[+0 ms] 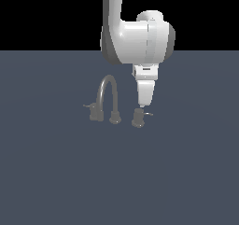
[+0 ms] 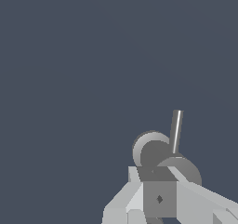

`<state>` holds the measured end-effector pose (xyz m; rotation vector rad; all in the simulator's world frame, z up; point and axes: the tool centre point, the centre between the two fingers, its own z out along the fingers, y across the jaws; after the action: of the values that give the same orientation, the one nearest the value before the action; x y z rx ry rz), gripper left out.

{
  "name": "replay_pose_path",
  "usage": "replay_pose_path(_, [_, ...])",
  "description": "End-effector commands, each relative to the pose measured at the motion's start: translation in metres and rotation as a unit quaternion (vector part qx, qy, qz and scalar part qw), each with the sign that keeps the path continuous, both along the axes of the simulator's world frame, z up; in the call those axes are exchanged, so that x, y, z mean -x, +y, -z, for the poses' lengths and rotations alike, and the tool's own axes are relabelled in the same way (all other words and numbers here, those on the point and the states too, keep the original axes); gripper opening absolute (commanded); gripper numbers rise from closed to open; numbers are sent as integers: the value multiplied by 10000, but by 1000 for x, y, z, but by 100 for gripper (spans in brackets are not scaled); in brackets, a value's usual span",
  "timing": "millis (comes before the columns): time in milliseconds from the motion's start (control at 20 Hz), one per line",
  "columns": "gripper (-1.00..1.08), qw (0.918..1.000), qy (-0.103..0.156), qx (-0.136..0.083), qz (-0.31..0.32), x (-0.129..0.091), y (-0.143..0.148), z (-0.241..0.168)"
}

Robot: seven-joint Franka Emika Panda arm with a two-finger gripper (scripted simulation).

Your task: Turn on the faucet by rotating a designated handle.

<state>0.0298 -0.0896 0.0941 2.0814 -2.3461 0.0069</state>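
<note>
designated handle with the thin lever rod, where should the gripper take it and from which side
Probably the thin lever rod, not the round body of the designated handle: the rod is slim enough for the fingers and sticks out sideways, toward the exterior view's right, giving leverage. Come straight down from above, where the gripper hovers, fingers either side of the rod. The spout stands clear on the exterior view's left.

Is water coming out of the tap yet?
No water shows. The faucet spout has nothing running under it in the exterior view. The gripper hangs right above the designated handle.
</note>
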Motion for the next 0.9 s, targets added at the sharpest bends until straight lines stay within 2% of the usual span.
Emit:
replay_pose_path(0, [-100,9996,-5,-5,270,-4,-10,12])
replay_pose_path(350, [-100,9975,-7,-26,705,-9,-27,32])
replay_pose_path(850, [-100,9975,-7,-33,700,-9,-26,31])
